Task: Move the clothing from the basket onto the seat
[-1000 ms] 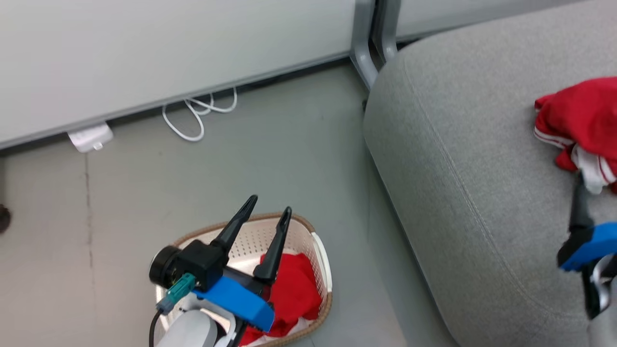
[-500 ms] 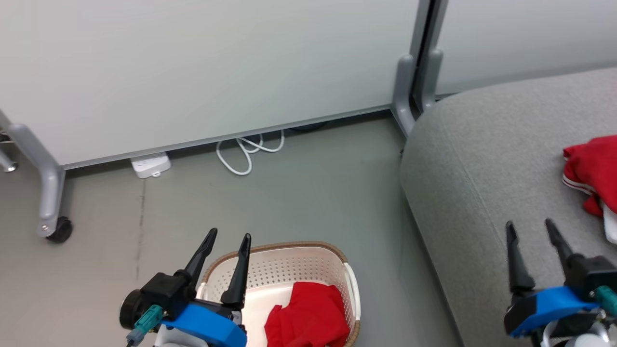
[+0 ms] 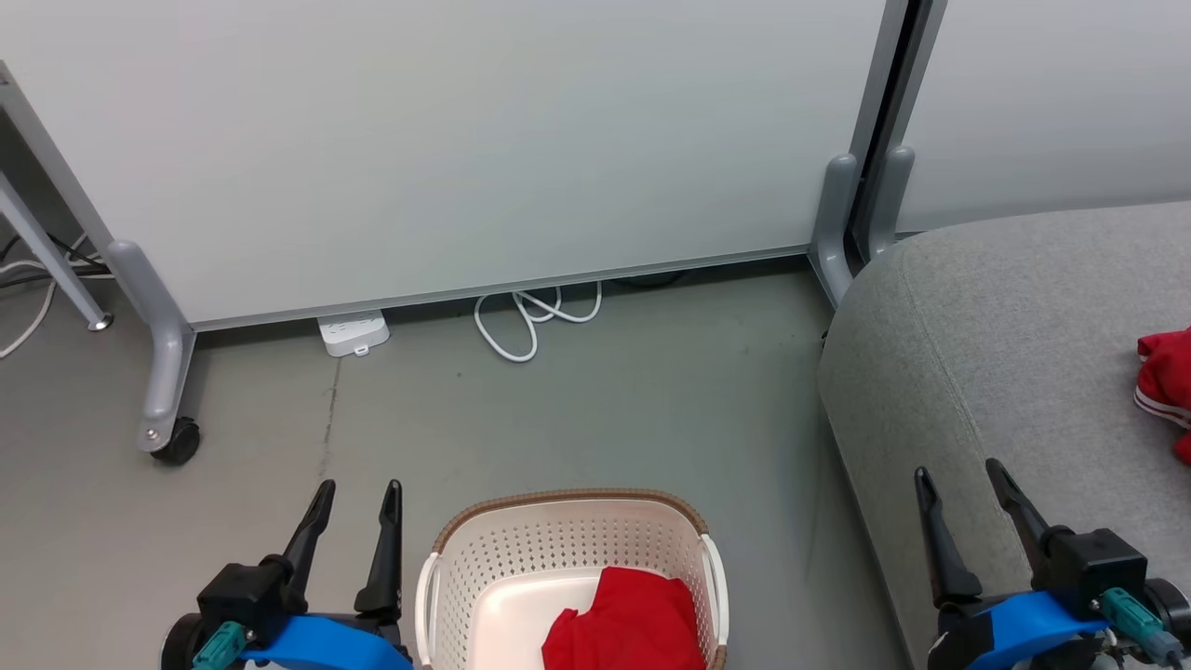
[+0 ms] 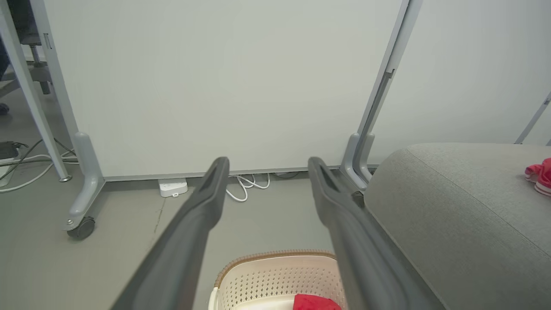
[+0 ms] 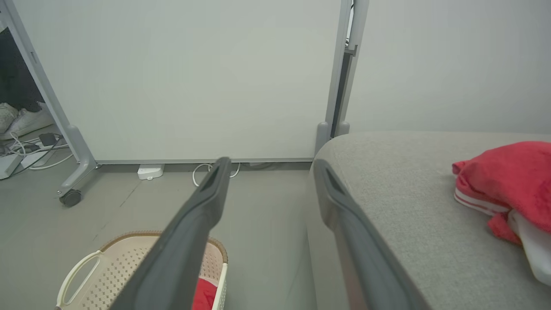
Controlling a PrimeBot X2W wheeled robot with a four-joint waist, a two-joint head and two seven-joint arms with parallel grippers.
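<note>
Presently: left gripper (image 3: 360, 486), jaws spread and empty, over grey floor (image 3: 558, 419); just to its right, the cream-white perforated plastic basket with brown woven-look rim (image 3: 568, 496), one bright red soft garment (image 3: 623, 623) bunched inside. Beyond it, right gripper (image 3: 957, 468), likewise spread and empty, above the edge of the large grey upholstered sofa (image 3: 1005, 326), a second red white-striped garment (image 3: 1168, 391) lying further to its right. Advised: bring the left gripper over the rim, descend clear of the walls, pinch a raised central fold.

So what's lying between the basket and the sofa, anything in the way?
Nothing: in the head view a strip of grey floor separates the basket from the seat. The right wrist view shows the same gap bare.
</note>
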